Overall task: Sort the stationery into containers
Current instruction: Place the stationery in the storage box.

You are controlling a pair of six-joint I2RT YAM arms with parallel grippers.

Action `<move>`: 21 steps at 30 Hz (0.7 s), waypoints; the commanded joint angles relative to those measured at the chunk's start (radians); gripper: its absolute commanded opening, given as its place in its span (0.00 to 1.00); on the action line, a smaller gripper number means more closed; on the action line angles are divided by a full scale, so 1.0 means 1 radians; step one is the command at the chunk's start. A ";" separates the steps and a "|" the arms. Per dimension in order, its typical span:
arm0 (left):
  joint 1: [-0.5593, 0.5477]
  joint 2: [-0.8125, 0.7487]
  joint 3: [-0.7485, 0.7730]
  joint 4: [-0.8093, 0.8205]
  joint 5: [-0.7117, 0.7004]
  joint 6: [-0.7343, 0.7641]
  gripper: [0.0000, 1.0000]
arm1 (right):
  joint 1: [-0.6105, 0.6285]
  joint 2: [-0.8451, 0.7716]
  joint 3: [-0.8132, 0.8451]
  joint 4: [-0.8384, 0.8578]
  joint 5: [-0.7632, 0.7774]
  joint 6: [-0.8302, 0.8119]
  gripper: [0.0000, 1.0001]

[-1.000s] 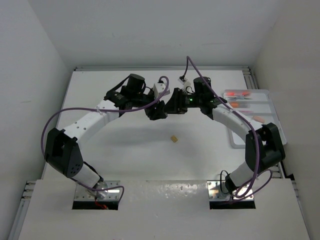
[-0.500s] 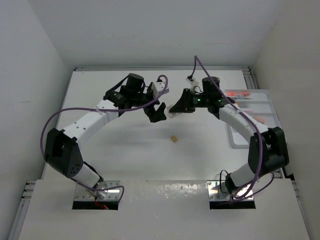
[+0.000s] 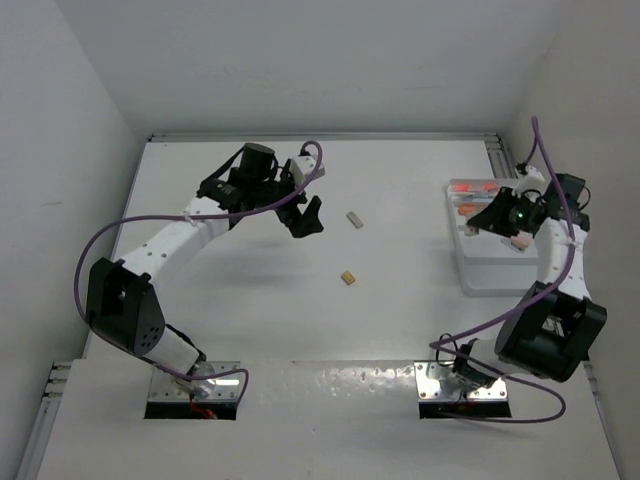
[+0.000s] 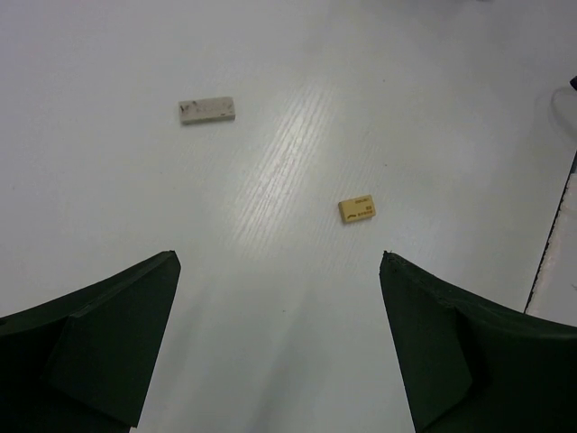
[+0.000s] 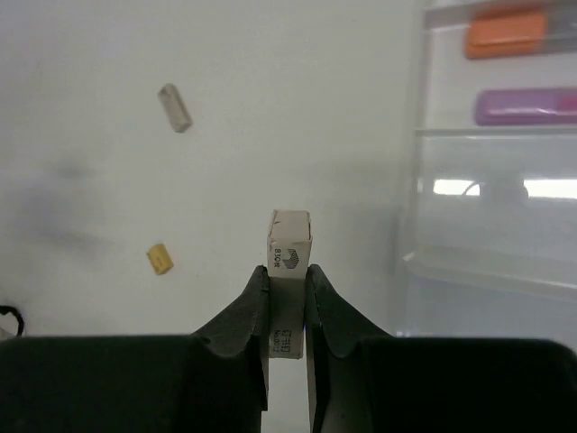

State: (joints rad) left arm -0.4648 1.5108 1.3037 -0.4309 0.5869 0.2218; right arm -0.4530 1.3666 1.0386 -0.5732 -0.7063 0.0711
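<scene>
My right gripper [image 5: 287,271] is shut on a white printed eraser block [image 5: 290,236], held upright above the table just left of the white divided tray [image 5: 422,189]. In the top view this gripper [image 3: 478,224] hangs at the tray's [image 3: 490,275] left edge. An orange-red pen [image 5: 509,36] and a purple pen [image 5: 527,105] lie in the tray's far compartments. My left gripper [image 4: 279,257] is open and empty above the table; in the top view it [image 3: 308,220] is left of centre. A grey-white eraser [image 4: 206,110] and a tan eraser [image 4: 357,209] lie on the table ahead of it.
In the top view the grey-white eraser [image 3: 354,220] lies right of my left gripper and the tan eraser [image 3: 347,278] lies nearer the front. Both also show in the right wrist view, grey-white [image 5: 175,107] and tan [image 5: 160,259]. White walls close in the table on three sides.
The two grippers were together at the table's centre; my right gripper has swung right to the tray's edge with the white block. My left gripper drew back slightly. The grey-white eraser now shows.
</scene>
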 commanded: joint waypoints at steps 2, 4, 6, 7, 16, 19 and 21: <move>0.002 0.000 -0.003 0.053 0.019 -0.039 1.00 | -0.117 0.051 0.022 -0.053 0.047 -0.023 0.00; 0.002 -0.004 -0.020 0.064 0.018 -0.048 1.00 | -0.131 0.052 -0.028 0.008 0.079 0.073 0.00; 0.003 -0.004 -0.027 0.069 0.013 -0.047 1.00 | -0.130 0.040 -0.083 0.095 0.109 0.148 0.00; 0.003 -0.009 -0.027 0.063 0.010 -0.042 1.00 | -0.127 0.039 -0.098 0.119 0.151 0.168 0.00; 0.005 -0.004 -0.032 0.060 -0.021 -0.042 1.00 | -0.092 0.123 -0.111 0.265 0.363 0.314 0.05; 0.006 -0.003 -0.040 0.067 -0.019 -0.045 1.00 | -0.092 0.160 -0.104 0.288 0.380 0.354 0.07; 0.008 0.000 -0.043 0.067 -0.022 -0.042 1.00 | -0.085 0.186 -0.101 0.312 0.387 0.366 0.07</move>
State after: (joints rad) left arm -0.4644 1.5108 1.2701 -0.3958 0.5655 0.1890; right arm -0.5468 1.5303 0.9131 -0.3447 -0.3653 0.3744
